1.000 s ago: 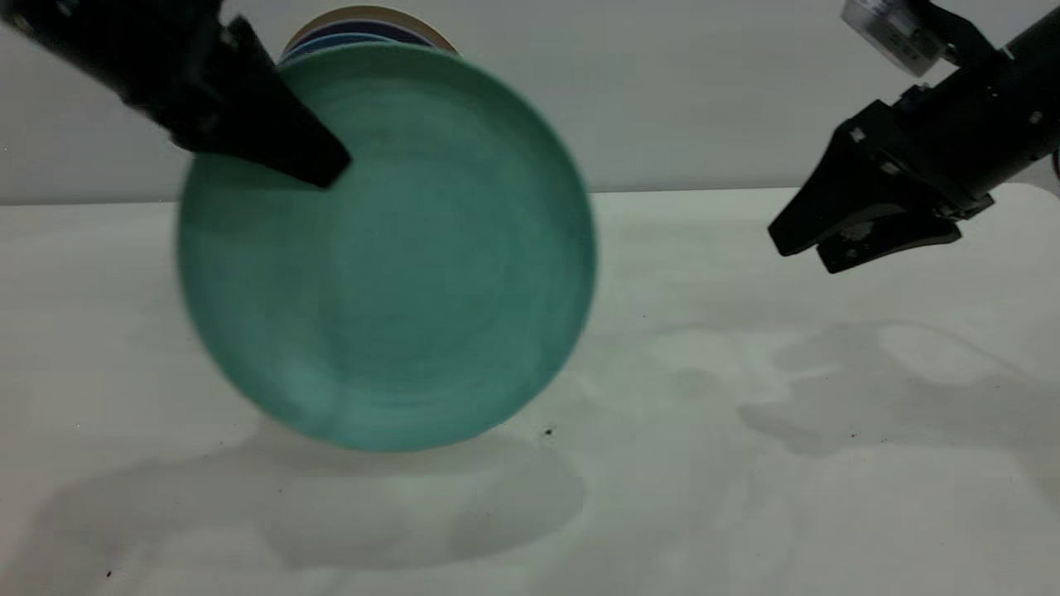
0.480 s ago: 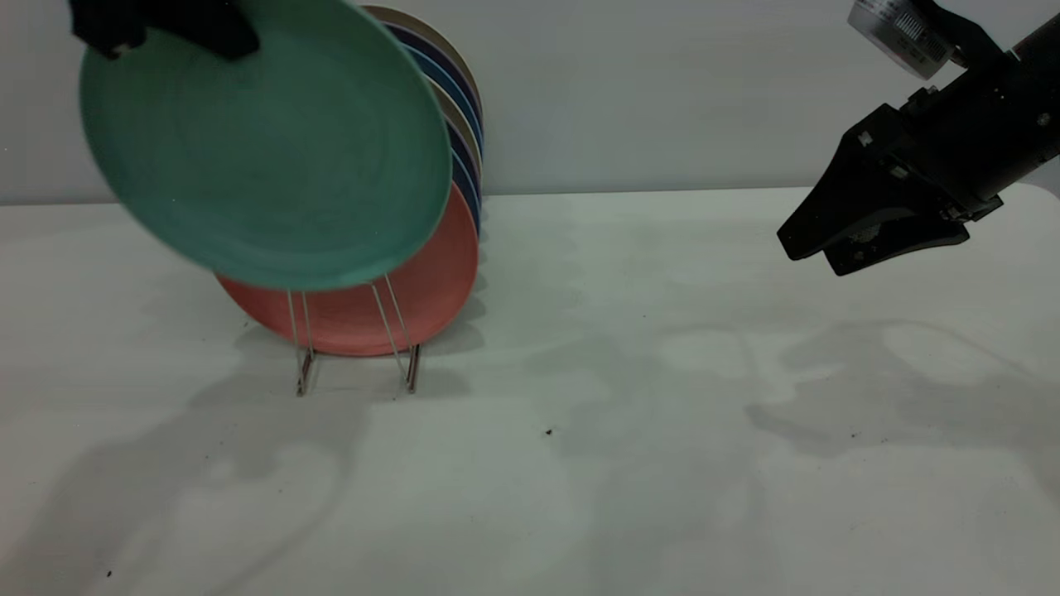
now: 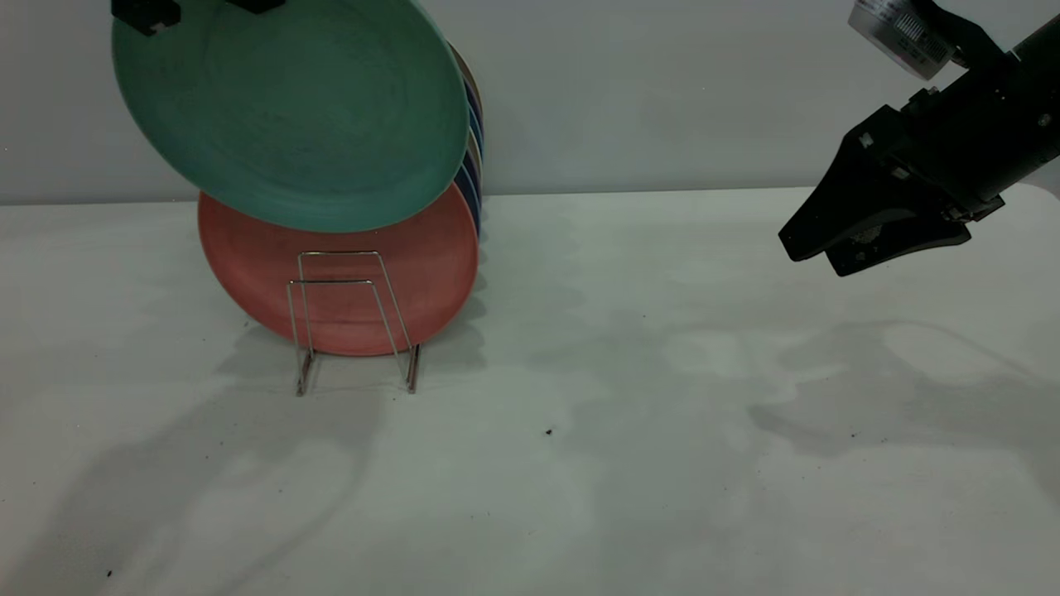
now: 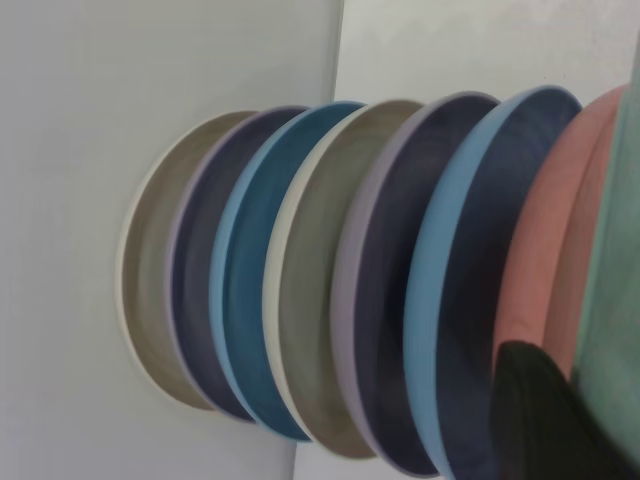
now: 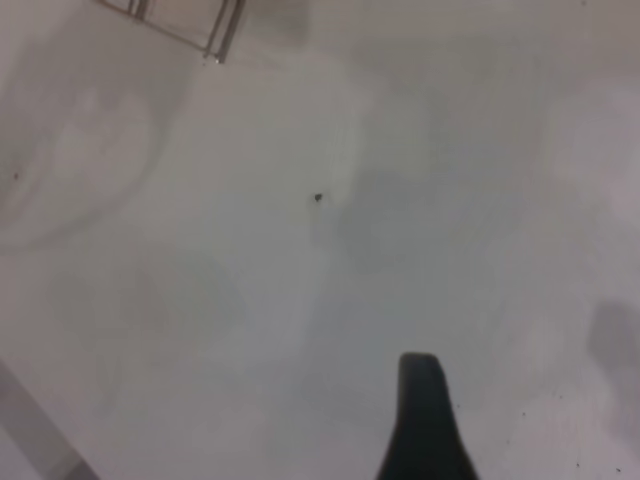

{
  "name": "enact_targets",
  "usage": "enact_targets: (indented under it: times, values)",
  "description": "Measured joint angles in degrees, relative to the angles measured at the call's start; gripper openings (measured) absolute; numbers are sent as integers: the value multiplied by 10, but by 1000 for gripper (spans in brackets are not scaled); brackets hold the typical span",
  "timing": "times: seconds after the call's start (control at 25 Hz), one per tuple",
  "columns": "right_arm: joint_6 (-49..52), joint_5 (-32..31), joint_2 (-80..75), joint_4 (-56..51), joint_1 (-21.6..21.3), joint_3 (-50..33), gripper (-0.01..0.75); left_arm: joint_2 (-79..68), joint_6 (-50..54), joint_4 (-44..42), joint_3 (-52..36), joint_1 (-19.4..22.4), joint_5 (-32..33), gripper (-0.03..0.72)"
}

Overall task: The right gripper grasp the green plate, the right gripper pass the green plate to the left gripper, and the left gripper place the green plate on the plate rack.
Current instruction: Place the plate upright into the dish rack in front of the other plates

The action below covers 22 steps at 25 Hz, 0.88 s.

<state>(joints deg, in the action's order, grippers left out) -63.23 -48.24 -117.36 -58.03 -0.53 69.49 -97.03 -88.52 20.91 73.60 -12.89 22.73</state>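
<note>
My left gripper [image 3: 199, 7] is at the top left, mostly cut off by the frame edge, and is shut on the upper rim of the green plate [image 3: 290, 112]. The plate hangs tilted in the air, in front of and above the salmon-pink plate [image 3: 339, 273] standing in the plate rack [image 3: 348, 314]. The rack's two front wire loops stand bare. In the left wrist view one black finger [image 4: 545, 420] presses the green plate [image 4: 622, 250] next to the racked plates. My right gripper [image 3: 836, 248] hovers at the right, well above the table, wide open and empty.
Several dark blue, teal and cream plates [image 4: 300, 280] stand in a row behind the salmon one in the rack. The white table [image 3: 629, 430] ends at a grey wall behind. A corner of the rack [image 5: 190, 25] shows in the right wrist view.
My left gripper has carried the green plate up and to the left, from low over the table to above the rack's front. The right gripper has hardly moved.
</note>
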Motion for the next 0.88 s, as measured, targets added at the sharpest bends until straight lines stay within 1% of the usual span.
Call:
enact_targets:
  times: [0.36, 0.64, 0.88]
  values:
    - [1, 0, 0, 1, 0, -2, 567, -21, -2, -5, 0, 0, 8, 107]
    - [1, 0, 0, 1, 0, -2, 567, -60, -3, -49, 0, 0, 12, 107]
    - [1, 0, 0, 1, 0, -2, 567, -106, -3, -54, 0, 0, 0, 107]
